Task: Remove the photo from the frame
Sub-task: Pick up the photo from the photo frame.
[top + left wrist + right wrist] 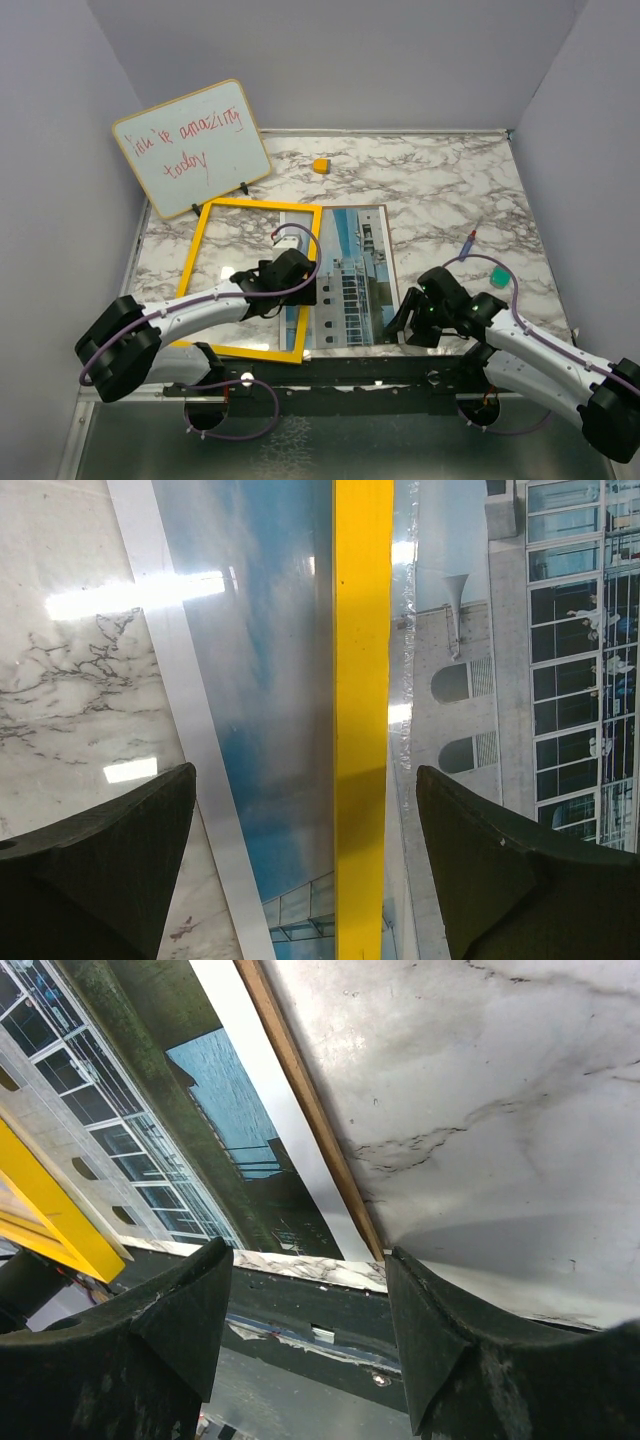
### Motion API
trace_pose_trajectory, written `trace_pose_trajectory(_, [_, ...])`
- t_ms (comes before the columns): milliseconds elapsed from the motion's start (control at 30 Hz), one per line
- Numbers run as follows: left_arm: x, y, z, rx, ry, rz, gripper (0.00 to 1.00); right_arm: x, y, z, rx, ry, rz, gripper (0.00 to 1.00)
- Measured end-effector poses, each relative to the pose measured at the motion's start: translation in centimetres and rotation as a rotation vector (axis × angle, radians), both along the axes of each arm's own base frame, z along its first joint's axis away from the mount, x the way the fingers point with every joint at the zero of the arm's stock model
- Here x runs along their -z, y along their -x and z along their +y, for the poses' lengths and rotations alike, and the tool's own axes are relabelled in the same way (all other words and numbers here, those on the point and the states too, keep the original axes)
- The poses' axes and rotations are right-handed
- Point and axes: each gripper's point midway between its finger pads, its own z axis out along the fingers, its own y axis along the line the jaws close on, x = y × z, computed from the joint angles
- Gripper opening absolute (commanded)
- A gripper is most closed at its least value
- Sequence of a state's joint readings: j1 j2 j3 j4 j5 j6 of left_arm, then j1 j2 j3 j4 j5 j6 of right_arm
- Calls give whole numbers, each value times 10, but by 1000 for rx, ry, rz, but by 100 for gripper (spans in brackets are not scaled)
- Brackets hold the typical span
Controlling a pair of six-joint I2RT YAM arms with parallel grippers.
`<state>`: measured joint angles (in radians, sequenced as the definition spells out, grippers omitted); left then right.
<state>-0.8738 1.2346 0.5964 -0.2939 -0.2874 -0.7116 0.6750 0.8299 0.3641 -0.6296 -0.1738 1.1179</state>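
The frame (197,268), an open yellow rectangle, lies flat on the marble table at left centre. The photo (355,275) of a white building under blue sky lies beside it, its left part under the frame's right bar. My left gripper (300,278) hovers open over that bar. In the left wrist view the yellow bar (362,730) runs between the fingers (110,865) without touching them, with the photo (265,680) showing on both sides. My right gripper (405,320) is open at the photo's near right corner. The right wrist view shows the photo (120,1130), a brown backing edge (300,1110) and the photo's corner between the fingertips (470,1350).
A whiteboard (190,148) with red handwriting leans at the back left, close to the frame's far bar. A small yellow block (321,166) sits behind the photo. A green object (498,273) and a pen (469,240) lie at the right. The table's near edge (300,1265) is just below the right gripper.
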Motion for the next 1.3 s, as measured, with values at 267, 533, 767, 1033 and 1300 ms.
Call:
trace_pose_trajectory(267, [7, 2, -2, 8, -4, 23, 91, -1, 0, 1, -1, -5, -1, 65])
trace_pose_trajectory(533, [10, 3, -5, 17, 0, 34, 90, -2, 0, 1, -2, -8, -4, 65])
trace_pose_trajectory(767, [10, 2, -7, 20, 6, 30, 90, 0, 0, 1, -2, -1, 5, 61])
trace_pose_trajectory(1033, [9, 1, -10, 27, 18, 28, 90, 3, 1, 1, -5, 9, 24, 59])
trace_pose_trajectory(1300, [9, 2, -11, 33, 25, 32, 90, -8, -4, 5, -8, -17, -7, 60])
